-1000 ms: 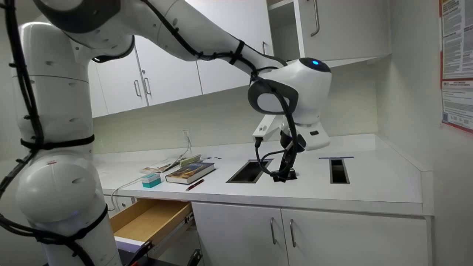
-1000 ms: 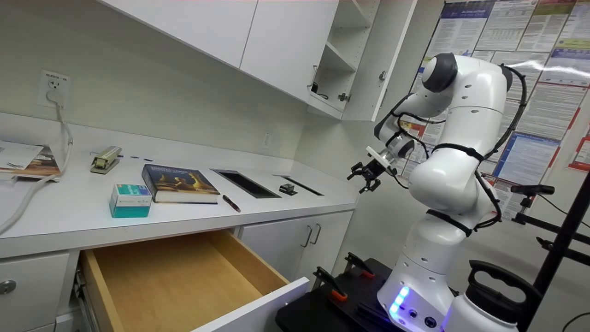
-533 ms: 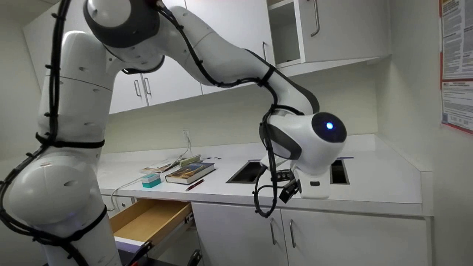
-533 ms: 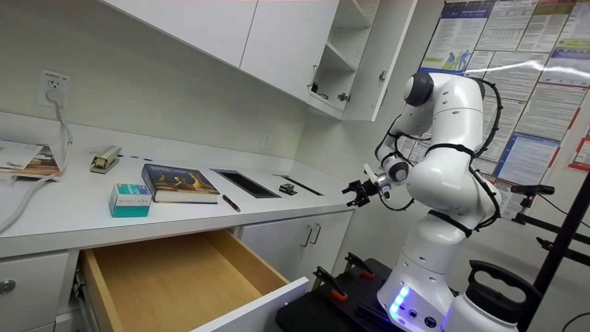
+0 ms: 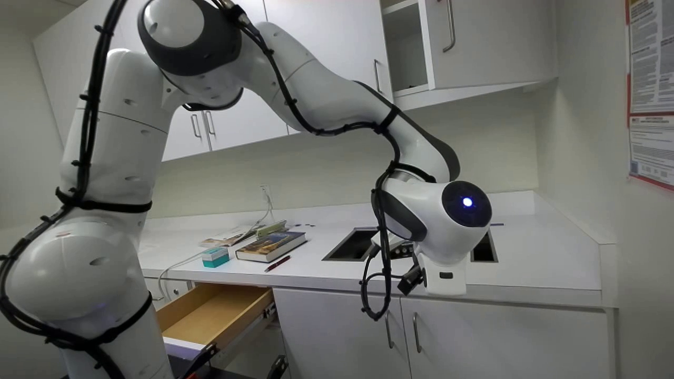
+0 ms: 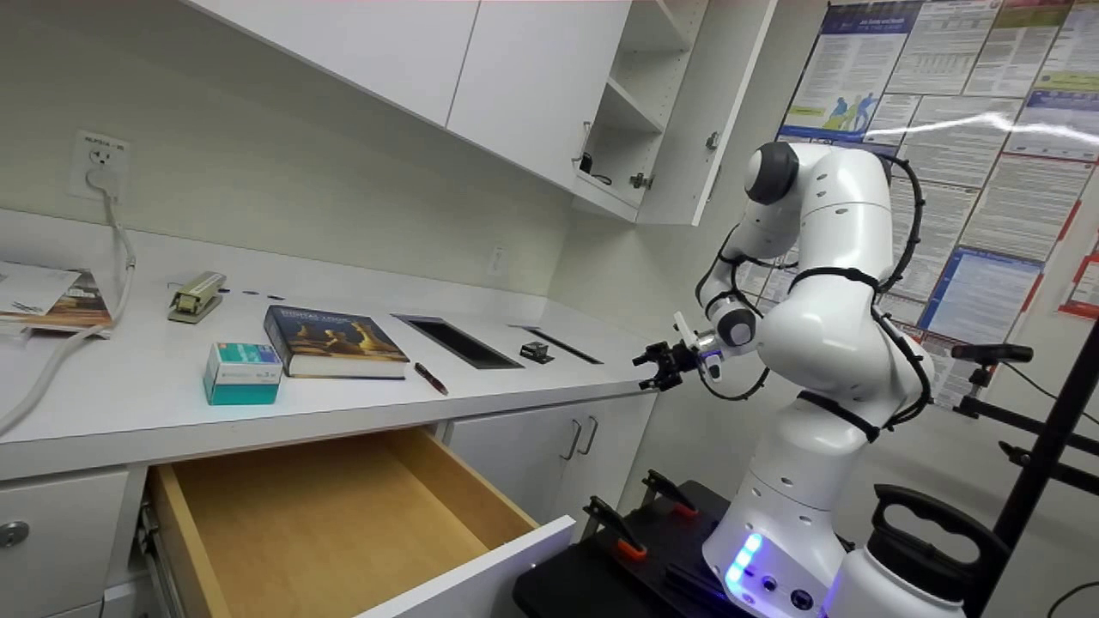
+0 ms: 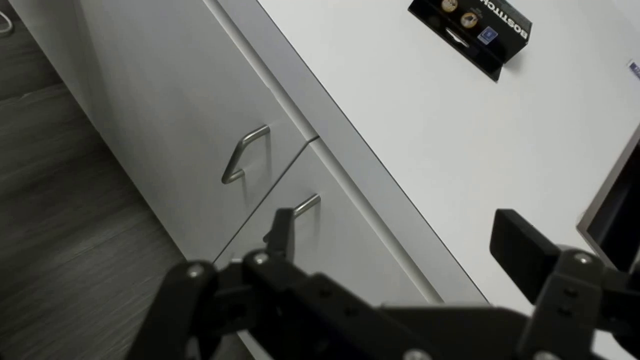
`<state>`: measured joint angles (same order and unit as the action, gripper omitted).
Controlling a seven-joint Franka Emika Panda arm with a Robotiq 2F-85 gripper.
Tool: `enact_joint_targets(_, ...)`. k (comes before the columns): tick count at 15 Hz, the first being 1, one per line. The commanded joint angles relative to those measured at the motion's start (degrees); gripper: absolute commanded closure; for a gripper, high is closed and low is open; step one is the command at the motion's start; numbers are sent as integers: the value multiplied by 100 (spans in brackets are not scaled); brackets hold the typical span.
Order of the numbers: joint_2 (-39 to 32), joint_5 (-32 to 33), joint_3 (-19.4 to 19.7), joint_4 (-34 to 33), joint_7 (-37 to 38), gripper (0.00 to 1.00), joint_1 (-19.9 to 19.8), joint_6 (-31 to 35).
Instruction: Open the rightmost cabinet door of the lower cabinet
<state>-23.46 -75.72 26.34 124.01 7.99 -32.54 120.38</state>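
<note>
The rightmost cabinet door (image 5: 511, 337), a flat white panel, is shut on the lower cabinet (image 5: 337, 284). Its slim silver handle (image 5: 416, 332) stands near the left edge. The door (image 6: 614, 442) and handle (image 6: 588, 435) also show shut in an exterior view. In the wrist view, the door (image 7: 350, 245) lies beyond my jaws. My gripper (image 7: 400, 240) is open and empty, its jaws wide apart. Its left finger (image 7: 282, 235) covers part of the handle (image 7: 307, 202) in that view. The gripper (image 6: 642, 372) hangs level with the worktop edge, apart from the handle.
The neighbouring left door (image 5: 339, 331) is shut. A light-wood drawer (image 6: 326, 506) stands pulled out. On the worktop are a black Bostitch box (image 7: 480, 25), a book (image 6: 339, 343), a teal-white box (image 6: 243, 373), a pen (image 6: 431, 378), a stapler (image 6: 197, 297) and openings (image 6: 459, 342).
My arm has come down and the hand has tilted from pointing down to facing the cabinet front, mostly in the earlier half second. The doors and drawer have not moved.
</note>
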Motion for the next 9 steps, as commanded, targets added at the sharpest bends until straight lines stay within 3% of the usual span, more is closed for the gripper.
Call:
enact_joint_targets(1,-91,-55,15,1,283,0,-62,-137)
enact_joint_targets(4,-345,-243,24,55,494,0,-314,-426)
enact_joint_targets(9,-1102,-724,-76,-48,642,0,-1072,-1264)
